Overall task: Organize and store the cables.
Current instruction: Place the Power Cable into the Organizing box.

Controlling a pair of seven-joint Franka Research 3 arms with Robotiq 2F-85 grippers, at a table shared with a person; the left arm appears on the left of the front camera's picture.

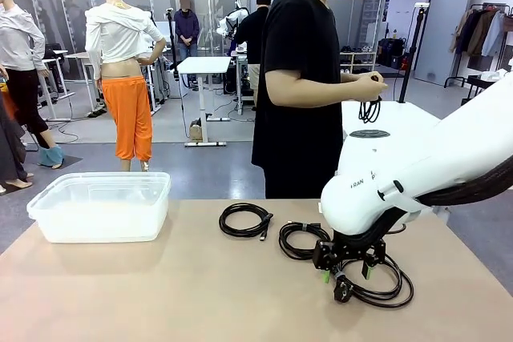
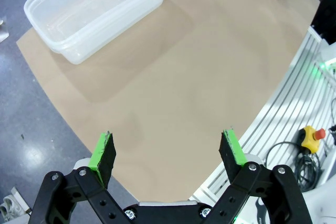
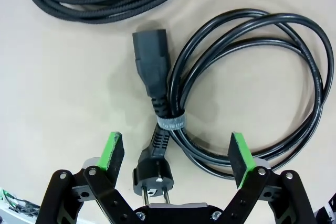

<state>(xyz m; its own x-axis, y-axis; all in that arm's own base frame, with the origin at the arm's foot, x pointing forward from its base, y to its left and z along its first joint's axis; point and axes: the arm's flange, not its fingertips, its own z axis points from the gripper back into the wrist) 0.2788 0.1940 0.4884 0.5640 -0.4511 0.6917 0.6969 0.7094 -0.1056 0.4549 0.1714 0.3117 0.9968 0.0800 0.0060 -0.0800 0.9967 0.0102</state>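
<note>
Right end effector [image 3: 176, 149] released, jaws wide. Banded cable [image 3: 177, 85] lies on the desk right under it, band [image 3: 171, 123] between the fingers. Risk: clenching on the plug alone, so loops sag and snag the neighbouring coil [image 3: 105, 6] just ahead. Left end effector [image 2: 168, 142] released.

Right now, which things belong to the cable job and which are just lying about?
Job: power cord coil; braided coil; third coil; coil in person's hand; clear bin, likely storage.
Not the job: red stop button; loose wires beside it, off the table.
</note>
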